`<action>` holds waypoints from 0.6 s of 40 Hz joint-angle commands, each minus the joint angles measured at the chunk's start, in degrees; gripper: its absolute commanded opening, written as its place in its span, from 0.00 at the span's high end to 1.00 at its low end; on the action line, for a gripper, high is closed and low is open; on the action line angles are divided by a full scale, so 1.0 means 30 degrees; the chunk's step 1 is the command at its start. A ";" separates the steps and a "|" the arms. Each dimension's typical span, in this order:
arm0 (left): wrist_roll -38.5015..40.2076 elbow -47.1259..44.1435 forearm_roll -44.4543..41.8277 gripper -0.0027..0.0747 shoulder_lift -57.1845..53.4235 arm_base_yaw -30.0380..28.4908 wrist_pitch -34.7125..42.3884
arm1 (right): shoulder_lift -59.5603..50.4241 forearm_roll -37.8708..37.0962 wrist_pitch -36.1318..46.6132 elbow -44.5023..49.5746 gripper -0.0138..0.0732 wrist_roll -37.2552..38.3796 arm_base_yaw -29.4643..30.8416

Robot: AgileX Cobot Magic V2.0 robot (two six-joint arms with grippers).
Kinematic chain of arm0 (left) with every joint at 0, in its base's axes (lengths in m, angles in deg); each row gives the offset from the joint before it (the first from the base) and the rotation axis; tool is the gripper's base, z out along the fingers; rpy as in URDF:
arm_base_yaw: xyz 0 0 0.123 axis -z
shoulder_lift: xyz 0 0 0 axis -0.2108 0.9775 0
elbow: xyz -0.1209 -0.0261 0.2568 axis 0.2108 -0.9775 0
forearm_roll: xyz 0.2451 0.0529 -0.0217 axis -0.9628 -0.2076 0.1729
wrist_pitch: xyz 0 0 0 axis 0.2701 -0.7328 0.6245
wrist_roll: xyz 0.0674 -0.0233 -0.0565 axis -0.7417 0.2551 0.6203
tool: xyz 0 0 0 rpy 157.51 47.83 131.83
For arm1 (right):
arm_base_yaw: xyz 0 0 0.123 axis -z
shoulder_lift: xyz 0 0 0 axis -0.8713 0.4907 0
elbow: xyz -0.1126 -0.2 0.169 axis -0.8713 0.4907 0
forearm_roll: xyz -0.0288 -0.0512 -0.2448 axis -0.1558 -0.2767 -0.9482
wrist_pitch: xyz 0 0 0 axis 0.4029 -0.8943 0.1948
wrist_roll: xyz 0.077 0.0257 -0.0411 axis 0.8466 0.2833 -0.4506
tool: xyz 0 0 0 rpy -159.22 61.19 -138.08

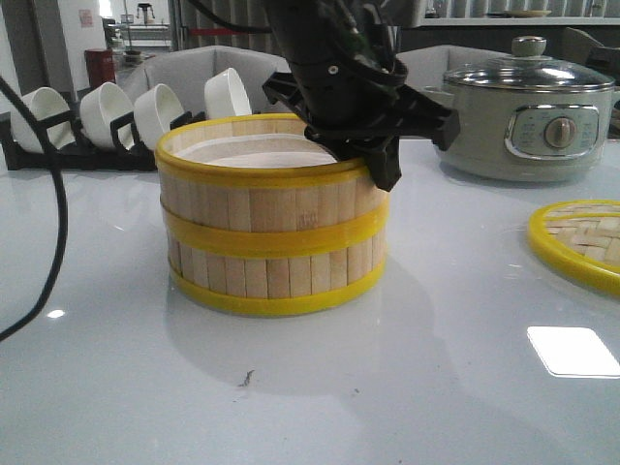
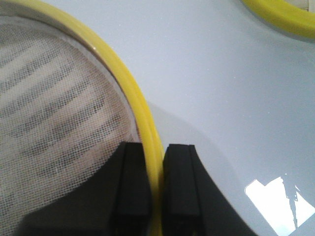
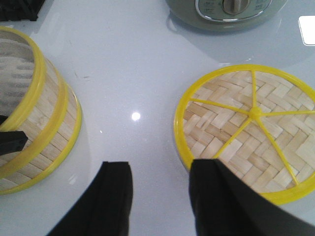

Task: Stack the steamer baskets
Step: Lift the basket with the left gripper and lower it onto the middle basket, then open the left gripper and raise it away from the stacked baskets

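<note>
No readable writing shows. The steamer baskets (image 1: 273, 218) stand stacked left of the lid (image 3: 251, 130). The left gripper (image 2: 156, 184) pinches the upper rim. Only the right wrist view shows the right gripper (image 3: 160, 196) spread, empty.

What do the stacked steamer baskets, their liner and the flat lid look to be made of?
Steamer baskets: pale vertical slats, likely bamboo, matte; glossy yellow rims, probably plastic. Liner: thin white mesh cloth or paper, the slats showing through. Lid: herringbone-woven bamboo strips, yellow rim and spokes. The left end effector pinches the top rim.
</note>
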 commanded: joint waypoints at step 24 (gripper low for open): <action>-0.0111 0.2912 -0.0941 0.69 -0.1385 0.0104 -0.0695 | -0.0209 0.0224 0.1342 -0.0784 0.38 -0.0226 0.0022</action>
